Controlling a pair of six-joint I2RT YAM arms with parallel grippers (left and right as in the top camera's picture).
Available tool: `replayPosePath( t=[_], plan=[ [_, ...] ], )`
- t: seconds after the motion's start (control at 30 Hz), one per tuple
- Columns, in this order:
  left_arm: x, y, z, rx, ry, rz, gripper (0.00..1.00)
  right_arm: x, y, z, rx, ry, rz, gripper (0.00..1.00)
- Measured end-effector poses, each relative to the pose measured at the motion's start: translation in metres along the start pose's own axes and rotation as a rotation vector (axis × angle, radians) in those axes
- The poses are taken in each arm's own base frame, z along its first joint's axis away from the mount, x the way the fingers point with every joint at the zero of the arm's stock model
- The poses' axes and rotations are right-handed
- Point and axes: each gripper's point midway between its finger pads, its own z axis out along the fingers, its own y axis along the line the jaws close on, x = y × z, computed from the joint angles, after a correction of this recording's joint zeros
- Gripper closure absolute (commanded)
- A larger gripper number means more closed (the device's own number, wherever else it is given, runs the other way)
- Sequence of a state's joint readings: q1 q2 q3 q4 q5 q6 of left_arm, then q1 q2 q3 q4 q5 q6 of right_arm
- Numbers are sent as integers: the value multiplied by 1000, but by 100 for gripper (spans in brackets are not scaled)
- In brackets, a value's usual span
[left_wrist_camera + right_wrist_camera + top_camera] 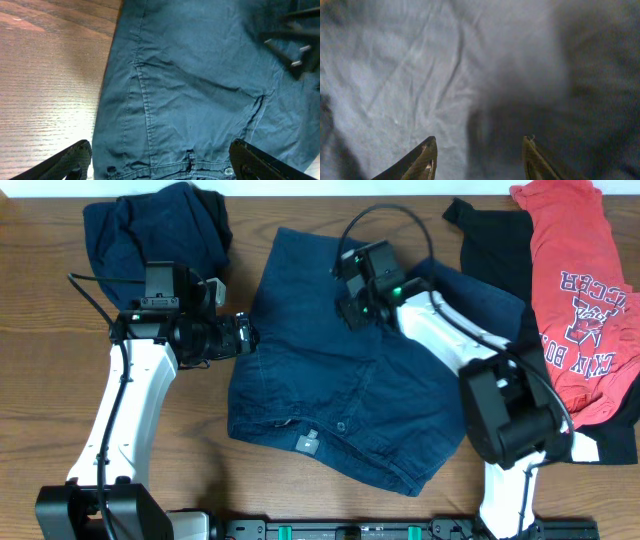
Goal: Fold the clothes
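Navy blue denim shorts [340, 390] lie spread flat in the middle of the table. My left gripper [245, 335] is at their left edge. In the left wrist view it [162, 162] stands open, wide, over the waistband of the shorts [200, 75], holding nothing. My right gripper [348, 305] hovers over the shorts' far part, open, with fabric [420, 75] below and nothing between its fingertips [427, 157]. Other clothes lie around: a dark navy piece [155, 225] at the far left, a black tee [490, 240] and a red tee [580, 290] at the far right.
The wooden table [40, 360] shows bare wood left of the shorts. The right arm's bulky elbow [510, 415] hangs over the shorts' right side. A black cable [385, 215] loops above the right wrist. The arm bases stand at the front edge.
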State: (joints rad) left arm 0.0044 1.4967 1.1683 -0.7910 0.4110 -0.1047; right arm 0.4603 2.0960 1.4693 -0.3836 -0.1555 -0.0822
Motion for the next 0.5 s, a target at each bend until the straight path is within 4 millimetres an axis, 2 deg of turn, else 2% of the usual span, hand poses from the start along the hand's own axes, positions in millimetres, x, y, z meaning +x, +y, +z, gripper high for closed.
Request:
replayPosePath(
  t=[0.2,0.37,0.5],
  plan=[
    [-2,0,0,2,-10,3,10,20,20,21,-38,64,-55,48],
    [-6,-1,0,4,-23,8,10,20,28,29,-51,60,-76,48],
    [-7,-1,0,4,-26,9,10,19,27,38,-52,46,-89,48]
  ],
)
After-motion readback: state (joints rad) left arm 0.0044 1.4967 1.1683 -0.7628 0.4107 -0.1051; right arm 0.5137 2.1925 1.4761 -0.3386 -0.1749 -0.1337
